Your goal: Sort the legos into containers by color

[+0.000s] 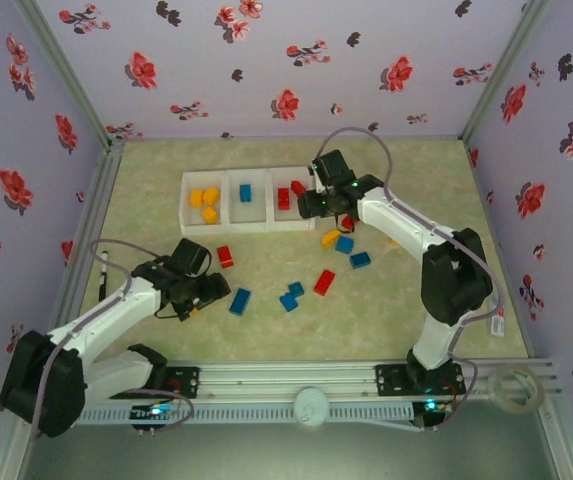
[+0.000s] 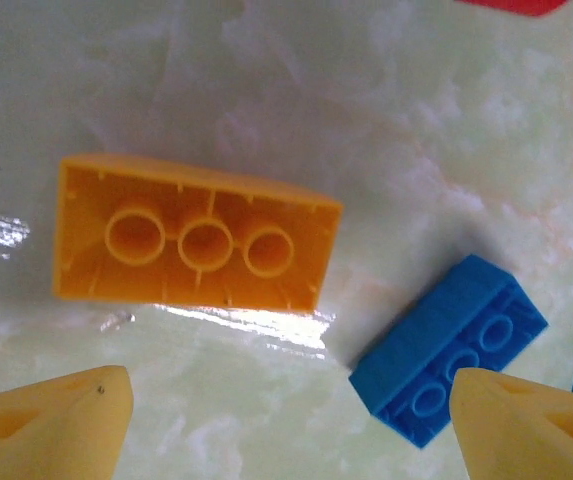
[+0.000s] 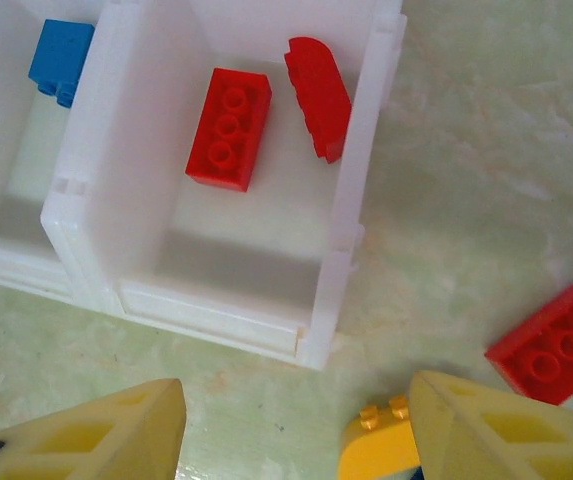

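Observation:
The white tray of containers [image 1: 228, 226] lies at the back. Its left compartment holds yellow-orange legos [image 1: 204, 202], the middle one a blue lego [image 1: 245, 193], the right one two red legos [image 3: 228, 128]. My right gripper [image 3: 291, 440] hovers open just in front of the right compartment's near corner, with a yellow lego [image 3: 376, 452] beside its right finger and a red lego [image 3: 556, 340] further right. My left gripper [image 2: 291, 430] is open low over the table. An upturned orange lego [image 2: 196, 245] lies ahead of it and a blue lego [image 2: 446, 350] by its right fingertip [image 2: 526, 425].
Loose legos are scattered on the table in front of the tray: a red one [image 1: 225, 256], blue ones [image 1: 239, 301] [image 1: 291, 296] [image 1: 360, 260], another red one [image 1: 324, 282]. Flowered walls close in the table on three sides. A metal rail [image 1: 296, 380] runs along the near edge.

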Available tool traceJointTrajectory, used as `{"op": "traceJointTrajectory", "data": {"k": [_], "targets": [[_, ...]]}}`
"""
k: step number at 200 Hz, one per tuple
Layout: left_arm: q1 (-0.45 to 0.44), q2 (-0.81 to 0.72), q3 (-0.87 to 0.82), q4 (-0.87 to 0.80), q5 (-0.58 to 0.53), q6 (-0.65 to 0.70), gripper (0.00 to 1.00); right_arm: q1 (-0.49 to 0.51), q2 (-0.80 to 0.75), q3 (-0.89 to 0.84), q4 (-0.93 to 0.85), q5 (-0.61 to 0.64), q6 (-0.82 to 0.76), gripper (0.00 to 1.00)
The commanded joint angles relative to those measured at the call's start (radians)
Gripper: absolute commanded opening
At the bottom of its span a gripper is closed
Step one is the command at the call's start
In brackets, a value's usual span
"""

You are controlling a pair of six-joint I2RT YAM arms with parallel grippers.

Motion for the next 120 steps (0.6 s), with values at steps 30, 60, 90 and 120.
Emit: {"op": "traceJointTrajectory", "data": {"k": [30, 60, 90, 120], "targets": [[0.091, 0.057, 0.033, 0.023, -0.002, 0.101, 0.82, -0.011, -0.081, -0.059, 0.021, 0.026, 0.024, 0.62], [0.119, 0.103, 0.054, 0.033, 0.000, 0.146, 0.81, -0.016, -0.084, -0.065, 0.021, 0.022, 0.027, 0.62], [0.134, 0.141, 0.072, 0.044, -0.002, 0.179, 0.77, -0.018, -0.084, -0.067, 0.022, 0.020, 0.028, 0.61], [0.134, 0.170, 0.071, 0.044, -0.005, 0.202, 0.67, -0.020, -0.088, -0.071, 0.025, 0.021, 0.029, 0.61]]}}
